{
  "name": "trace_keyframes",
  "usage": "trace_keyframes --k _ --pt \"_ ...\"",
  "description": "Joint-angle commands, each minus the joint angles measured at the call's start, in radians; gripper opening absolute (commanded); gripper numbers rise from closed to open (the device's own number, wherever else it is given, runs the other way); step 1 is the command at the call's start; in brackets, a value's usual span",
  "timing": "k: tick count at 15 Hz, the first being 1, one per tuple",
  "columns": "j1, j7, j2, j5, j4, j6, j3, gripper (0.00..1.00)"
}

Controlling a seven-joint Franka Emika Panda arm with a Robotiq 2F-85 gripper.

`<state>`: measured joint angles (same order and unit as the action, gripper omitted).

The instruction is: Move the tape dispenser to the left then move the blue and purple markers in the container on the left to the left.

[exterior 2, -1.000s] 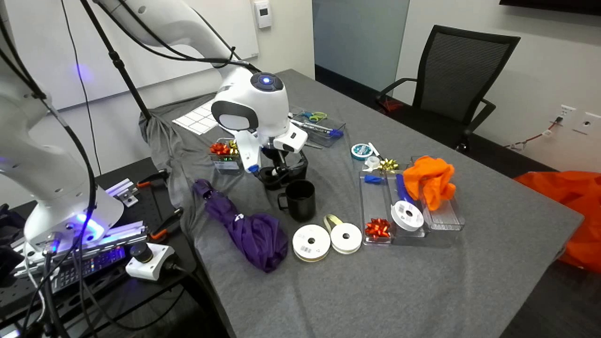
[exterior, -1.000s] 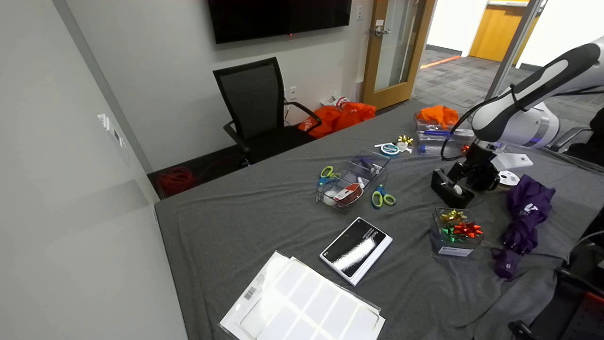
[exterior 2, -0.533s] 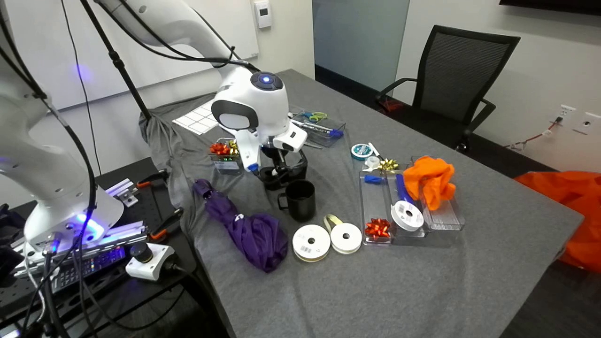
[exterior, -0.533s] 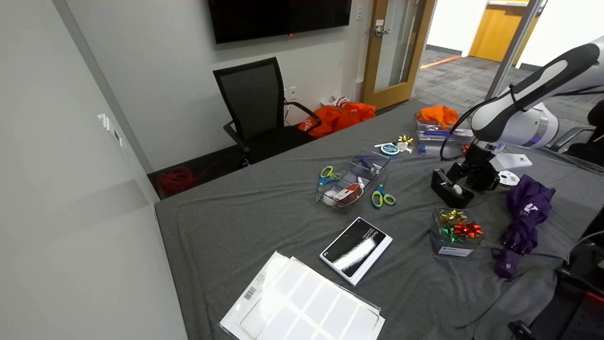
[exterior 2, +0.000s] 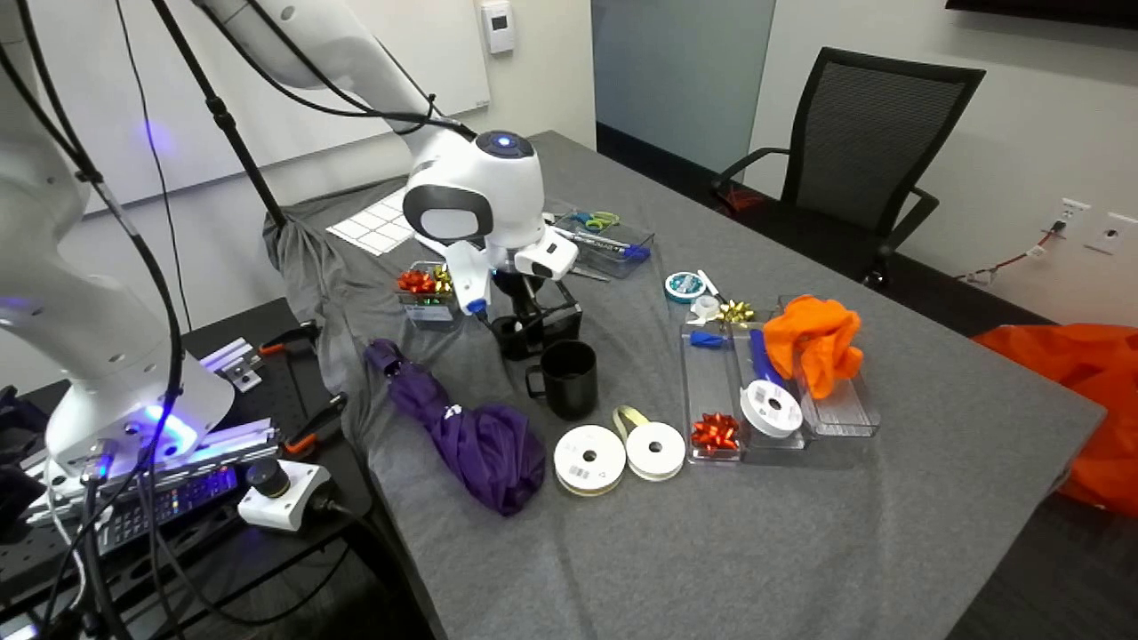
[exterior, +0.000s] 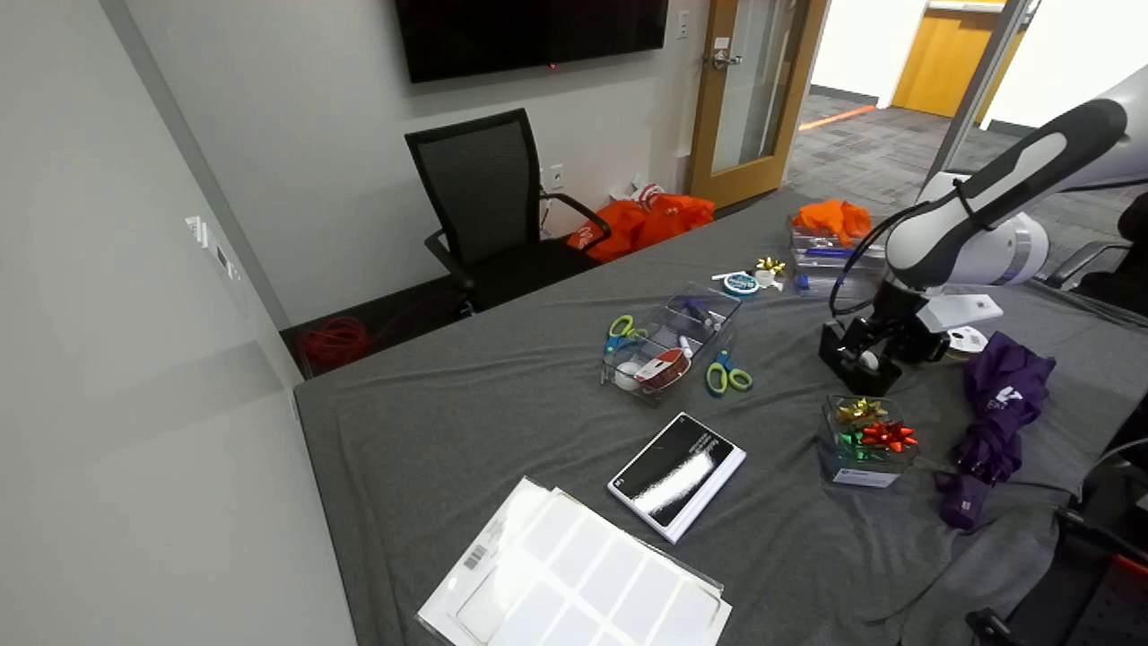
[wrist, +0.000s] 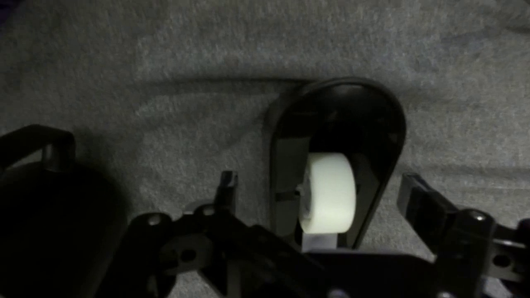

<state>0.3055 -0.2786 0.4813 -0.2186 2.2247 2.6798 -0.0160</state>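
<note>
The black tape dispenser (exterior: 874,380) stands on the grey cloth, with a white tape roll in it. It also shows in the wrist view (wrist: 356,93) and, partly hidden by the gripper, in an exterior view (exterior 2: 566,325). My gripper (wrist: 319,180) is open over the dispenser. One finger is on each side of it, with cloth visible between each finger and the body. The dispenser's near end is hidden under the gripper. Markers with blue or purple caps (exterior: 696,311) lie in a clear divided container (exterior: 659,334). They also show in an exterior view (exterior 2: 594,240).
A black mug (exterior 2: 571,380) stands close beside the dispenser. A clear box of bows (exterior: 865,467), a purple umbrella (exterior: 1000,404), ribbon spools (exterior 2: 589,460) and scissors (exterior: 727,375) are nearby. A clear organizer (exterior 2: 709,382) holds an orange cloth (exterior 2: 813,342).
The arm's hand has shifted slightly, left and a little down in an exterior view, with its tilt a bit changed. The dispenser and markers have not moved.
</note>
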Motion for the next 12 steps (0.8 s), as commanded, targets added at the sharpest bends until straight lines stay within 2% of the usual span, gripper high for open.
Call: trace_keyframes --k 1,3,4,5,9,10,12 --pt "-0.089 0.123 0.034 0.131 -0.010 0.026 -0.094 1.00" --pt "-0.111 0.169 0.047 0.170 -0.015 0.028 -0.113 1.00" --pt "-0.116 0.184 0.052 0.178 -0.018 0.025 -0.115 0.75" --pt "-0.110 0.186 0.056 0.170 -0.019 0.029 -0.105 0.74" --pt "-0.080 0.165 0.064 0.127 -0.020 0.058 -0.063 0.45" --pt "-0.079 0.163 0.065 0.125 -0.020 0.062 -0.061 0.41" --pt "-0.073 0.158 0.062 0.122 -0.017 0.066 -0.056 0.41"
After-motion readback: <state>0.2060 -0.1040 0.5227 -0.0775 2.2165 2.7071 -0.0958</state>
